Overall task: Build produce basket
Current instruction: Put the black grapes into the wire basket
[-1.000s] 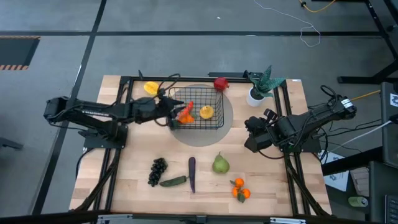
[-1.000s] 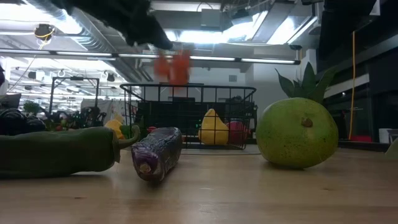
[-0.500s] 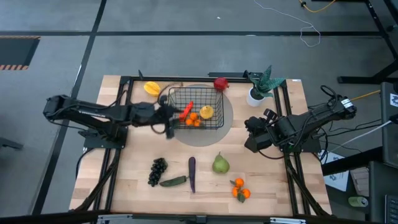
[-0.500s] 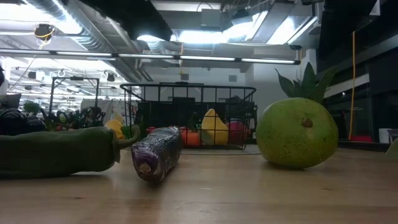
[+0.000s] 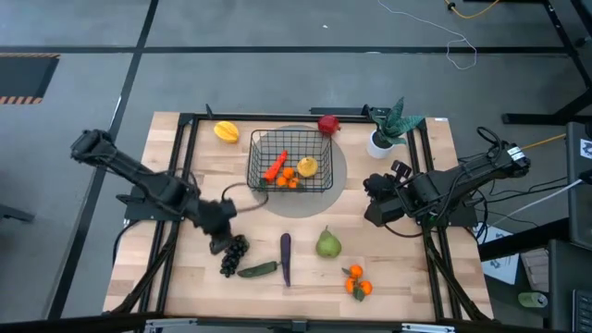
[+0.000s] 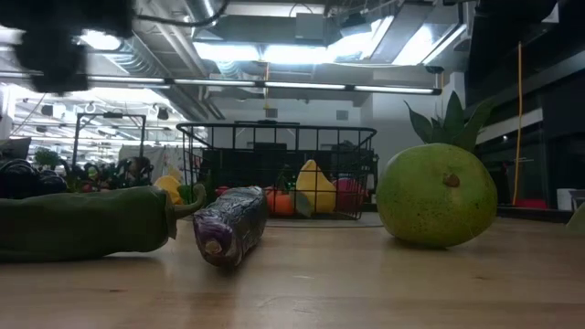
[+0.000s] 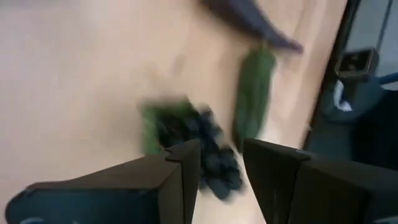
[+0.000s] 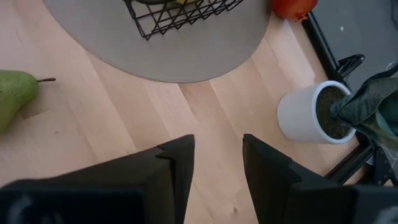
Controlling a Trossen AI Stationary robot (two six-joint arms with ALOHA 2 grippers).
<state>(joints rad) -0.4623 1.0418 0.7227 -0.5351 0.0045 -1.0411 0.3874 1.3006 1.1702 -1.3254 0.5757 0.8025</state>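
Note:
The black wire basket [image 5: 289, 165] stands on a grey round mat and holds an orange carrot [image 5: 276, 165], small tangerines [image 5: 289, 180] and a yellow fruit [image 5: 307, 166]. My left gripper [image 5: 220, 242] is open and empty just above the dark grapes [image 5: 235, 254]. In the left wrist view, the grapes [image 7: 199, 146] lie on the table past my fingertips. Near the front lie the green cucumber [image 5: 258, 269], purple eggplant [image 5: 285, 257], green pear [image 5: 327, 243] and tangerines [image 5: 357, 282]. My right gripper [image 5: 375, 199] waits open at the right of the mat.
A yellow fruit [image 5: 226, 131] and a red fruit [image 5: 327, 124] lie behind the basket. A white-potted plant [image 5: 388, 129] stands at the far right. In the low view, the cucumber [image 6: 82, 224], eggplant [image 6: 228, 224] and pear [image 6: 437, 195] are in front of the basket [image 6: 279, 169].
My left gripper has let go of the small tangerines over the basket, and the tangerines now lie inside it. The gripper has then drawn back from the basket and swung toward the table's near edge, ending above the grapes.

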